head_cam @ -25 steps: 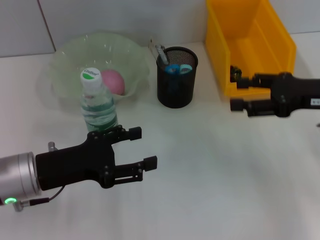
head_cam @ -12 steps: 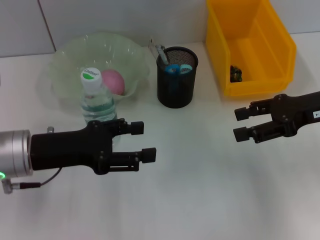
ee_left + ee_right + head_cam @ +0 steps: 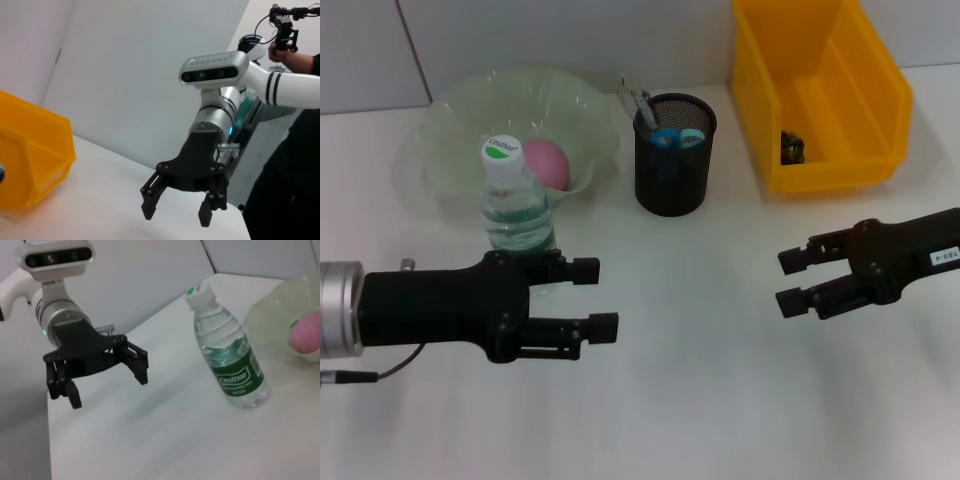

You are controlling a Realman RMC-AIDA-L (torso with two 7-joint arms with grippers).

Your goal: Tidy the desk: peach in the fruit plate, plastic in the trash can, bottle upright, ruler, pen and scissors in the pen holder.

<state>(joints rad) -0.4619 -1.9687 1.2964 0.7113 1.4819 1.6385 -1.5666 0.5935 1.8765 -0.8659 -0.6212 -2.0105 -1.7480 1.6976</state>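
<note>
Nearest to us, our left gripper (image 3: 601,295) hangs over the white desk (image 3: 690,390) with its fingers spread wide and nothing between them; the right wrist view shows the same open, empty fingers. Our right gripper (image 3: 788,280) hovers well apart from it on the other side, jaws likewise parted and holding nothing, as the left wrist view confirms. Just behind the left gripper, almost touching its upper finger in the head view, the bottle (image 3: 516,205) stands upright with its white cap on top and a green label around its body. Behind the bottle sits the pale green fruit plate (image 3: 450,120), and the pink peach (image 3: 546,164) lies inside it. Farther back, between our two grippers, the black mesh pen holder (image 3: 673,170) stands beside the plate, with the blue scissors handles (image 3: 677,137) and a grey pen (image 3: 638,102) sticking out of its top; we cannot make out the ruler. Beyond the right gripper, the yellow trash can (image 3: 865,90) holds a small dark scrap (image 3: 790,146) at its bottom.
</note>
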